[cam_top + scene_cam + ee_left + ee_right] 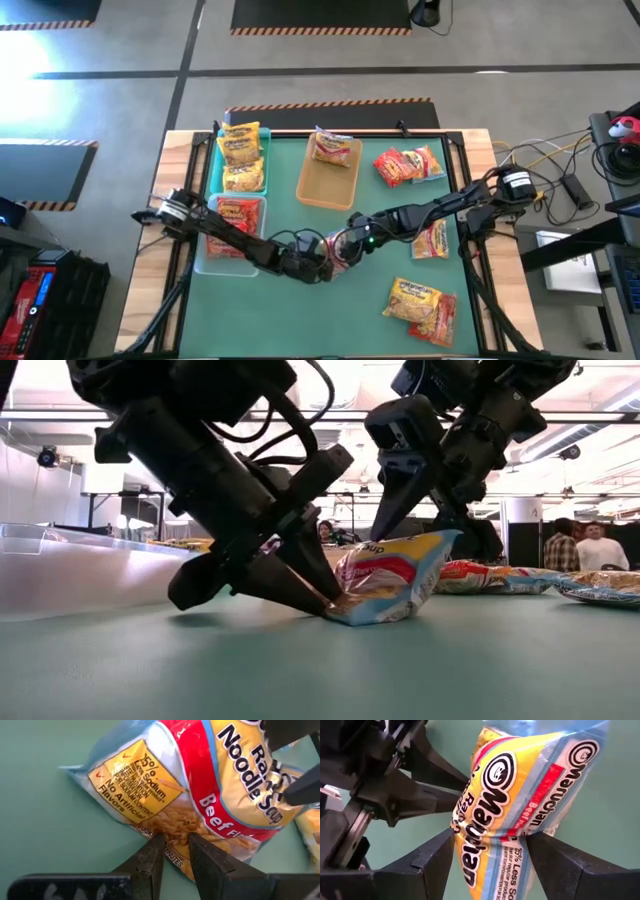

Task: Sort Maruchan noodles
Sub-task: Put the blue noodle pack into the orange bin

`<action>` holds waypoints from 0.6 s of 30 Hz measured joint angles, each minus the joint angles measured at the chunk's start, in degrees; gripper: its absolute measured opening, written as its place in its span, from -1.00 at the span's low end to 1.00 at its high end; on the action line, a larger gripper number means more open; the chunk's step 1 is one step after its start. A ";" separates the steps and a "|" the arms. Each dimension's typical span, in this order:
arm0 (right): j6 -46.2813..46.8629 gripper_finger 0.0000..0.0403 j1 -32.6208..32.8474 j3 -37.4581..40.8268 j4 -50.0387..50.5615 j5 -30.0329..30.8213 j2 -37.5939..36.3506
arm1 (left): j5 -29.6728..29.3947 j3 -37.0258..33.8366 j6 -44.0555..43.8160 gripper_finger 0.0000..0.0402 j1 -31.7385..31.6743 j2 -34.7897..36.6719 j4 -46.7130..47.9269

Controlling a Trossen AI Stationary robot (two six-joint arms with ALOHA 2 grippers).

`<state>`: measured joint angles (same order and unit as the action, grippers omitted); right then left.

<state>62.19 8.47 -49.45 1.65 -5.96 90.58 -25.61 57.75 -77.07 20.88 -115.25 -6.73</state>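
The left gripper (322, 262) has its fingers (150, 860) pinched on the long side edge of one Maruchan packet (390, 578), a blue, red and yellow beef one, standing half-tilted on the mat near the middle of the tabletop (330, 320), a little toward its front edge. The right gripper (340, 247) meets it there from the other side; its fingers (427, 860) are spread wide to either side of the packet's belly, and I cannot tell whether they touch the film, so I judge the hold to be the left one's alone.

The packet looks light, with crinkly, slick film around a brittle noodle block. The flat seam at either end seems the safest place to take it. A squeeze across the middle could crack the noodles, and the smooth puffed film there may slide out of the pads.

Farther out, the sorting looks partly done. Yellow packets (241, 152) fill the teal tray (214, 165) at the back-left corner, a red packet (237, 215) lies in the clear tray (205, 262) in front of it, and one packet (331, 147) rests in the tan tray (325, 190) at the back middle. Loose ones remain: a pair (408, 164) toward the back right, one (430, 240) under the right arm, and a heap (424, 303) near the front-right corner.
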 joint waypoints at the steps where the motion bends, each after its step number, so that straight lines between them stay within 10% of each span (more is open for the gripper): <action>1: -0.04 0.19 0.00 0.00 -0.06 -0.02 -0.20 | 0.09 0.22 0.07 -0.63 -0.01 0.01 0.48; 18: -0.86 0.19 -0.49 0.02 4.99 4.54 -2.64 | 0.94 -0.06 -1.05 -0.63 -0.45 -0.06 0.75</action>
<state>61.32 7.98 -49.43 6.64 -1.42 87.93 -24.68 57.69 -78.13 20.43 -115.31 -5.98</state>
